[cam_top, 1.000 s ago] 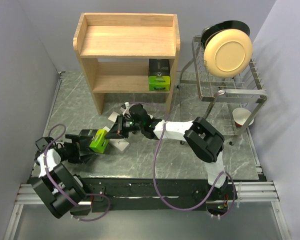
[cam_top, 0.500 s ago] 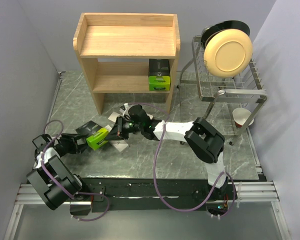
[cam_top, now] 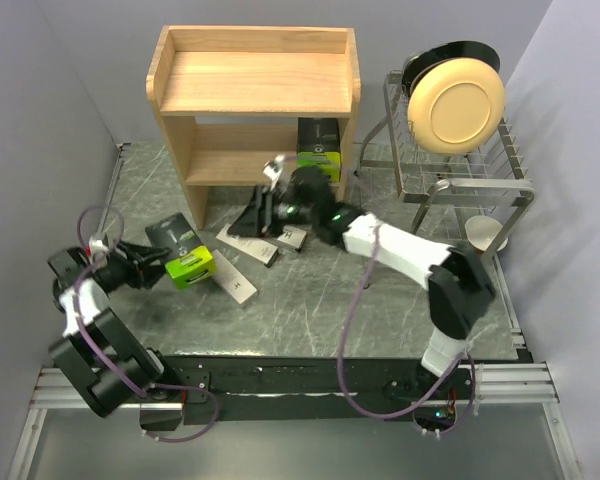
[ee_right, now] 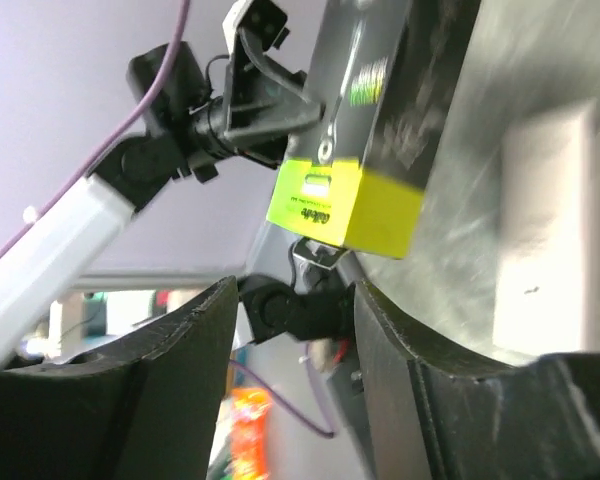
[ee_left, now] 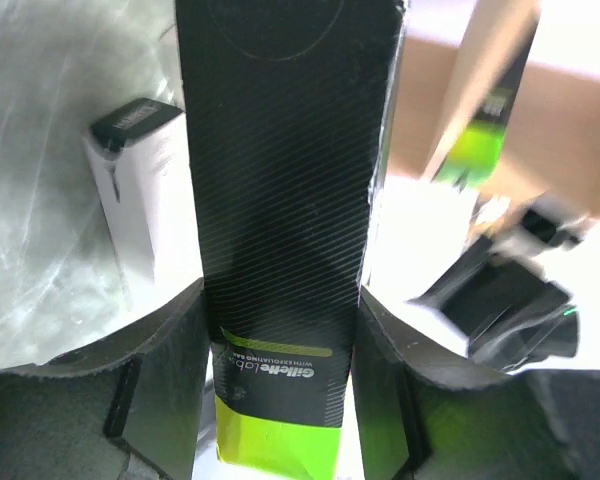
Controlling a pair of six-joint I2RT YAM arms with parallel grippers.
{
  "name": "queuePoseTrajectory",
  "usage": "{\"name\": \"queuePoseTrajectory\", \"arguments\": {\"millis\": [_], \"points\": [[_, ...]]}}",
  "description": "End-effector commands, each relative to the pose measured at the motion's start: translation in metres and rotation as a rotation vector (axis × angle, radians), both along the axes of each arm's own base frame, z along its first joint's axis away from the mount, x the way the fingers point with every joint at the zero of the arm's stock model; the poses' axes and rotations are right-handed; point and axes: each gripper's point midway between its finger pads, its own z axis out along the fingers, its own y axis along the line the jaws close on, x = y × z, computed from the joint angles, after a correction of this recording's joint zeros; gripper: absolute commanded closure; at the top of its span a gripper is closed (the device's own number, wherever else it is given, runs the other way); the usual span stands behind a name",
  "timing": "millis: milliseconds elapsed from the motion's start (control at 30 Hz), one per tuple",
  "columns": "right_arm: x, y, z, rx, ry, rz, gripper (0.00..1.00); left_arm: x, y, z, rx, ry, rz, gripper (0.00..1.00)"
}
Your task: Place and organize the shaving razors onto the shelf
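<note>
My left gripper (cam_top: 163, 268) (ee_left: 280, 305) is shut on a black-and-lime razor pack (cam_top: 187, 262) (ee_left: 280, 190), held well above the table at the left. A second black-and-lime pack (cam_top: 318, 150) stands on the lower board of the wooden shelf (cam_top: 250, 85). Three slim white razor boxes (cam_top: 234, 282) (cam_top: 263, 248) (cam_top: 293, 240) lie on the table in front of the shelf. My right gripper (cam_top: 255, 215) (ee_right: 295, 330) hovers over those boxes near the shelf's front, open with nothing between its fingers. The right wrist view shows the held pack (ee_right: 365, 140) and one white box (ee_right: 540, 230).
A wire dish rack (cam_top: 460, 180) with a cream plate (cam_top: 456, 105) stands to the right of the shelf, and a cup (cam_top: 485, 235) sits at its foot. Grey walls close both sides. A white box (ee_left: 145, 210) lies beside the held pack.
The right gripper opened, let go of the black-and-lime pack and swung back toward the shelf. The left gripper closed on that pack and drew it leftward.
</note>
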Motion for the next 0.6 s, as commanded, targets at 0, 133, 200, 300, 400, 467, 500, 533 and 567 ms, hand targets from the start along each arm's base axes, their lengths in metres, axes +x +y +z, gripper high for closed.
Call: {"name": "queuePoseTrajectory", "arguments": {"millis": [0,133,200,300,400,467,500,533,567], "points": [[0.002,-0.038,0.054,-0.008,-0.229,0.023,0.41,-0.003,-0.022,0.058,0.168,-0.276,-0.333,0.77],[0.008,-0.056,0.068,-0.045,-0.346,0.003,0.41,-0.017,-0.041,0.083,0.224,-0.446,-0.498,0.76],[0.011,-0.063,0.073,-0.058,-0.366,-0.011,0.41,-0.021,-0.047,0.093,0.205,-0.471,-0.511,0.76],[0.014,-0.069,0.074,-0.08,-0.405,-0.031,0.41,-0.021,-0.061,0.104,0.191,-0.512,-0.554,0.77],[0.013,-0.073,0.073,-0.088,-0.425,-0.045,0.4,-0.013,-0.065,0.11,0.176,-0.526,-0.571,0.76],[0.012,-0.075,0.074,-0.092,-0.441,-0.049,0.4,-0.003,-0.064,0.12,0.142,-0.545,-0.577,0.75],[0.01,-0.075,0.072,-0.095,-0.452,-0.043,0.4,0.0,-0.064,0.125,0.126,-0.538,-0.581,0.75],[0.009,-0.076,0.073,-0.095,-0.457,-0.041,0.4,0.005,-0.063,0.13,0.116,-0.538,-0.581,0.76],[0.008,-0.076,0.07,-0.101,-0.461,-0.038,0.4,0.015,-0.058,0.134,0.115,-0.537,-0.579,0.76]]}}
